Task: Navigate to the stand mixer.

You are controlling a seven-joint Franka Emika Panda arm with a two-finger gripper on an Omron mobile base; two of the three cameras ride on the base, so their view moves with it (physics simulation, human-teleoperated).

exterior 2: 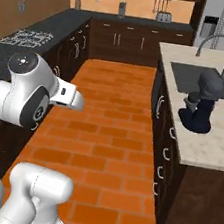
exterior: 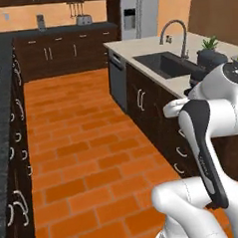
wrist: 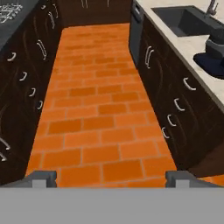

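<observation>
Orange brick floor [exterior 2: 111, 134] ran between two rows of dark cabinets. On the right stood the light table [exterior 2: 205, 142] with a sink [exterior 2: 189, 77] and a curved faucet [exterior 2: 217, 43]. The stand mixer [exterior 2: 203, 104] stood on this table, near the sink's near edge, dark grey with a navy base; in the hand view it showed at the right edge [wrist: 214, 54]. The hand [wrist: 111, 177] pointed down at the floor, its two fingertips [wrist: 41, 177] wide apart and holding nothing. A toaster [exterior 2: 164, 17] stood on the far counter.

Orange brick floor [exterior: 87, 143] between dark cabinets [exterior: 72, 51].
</observation>
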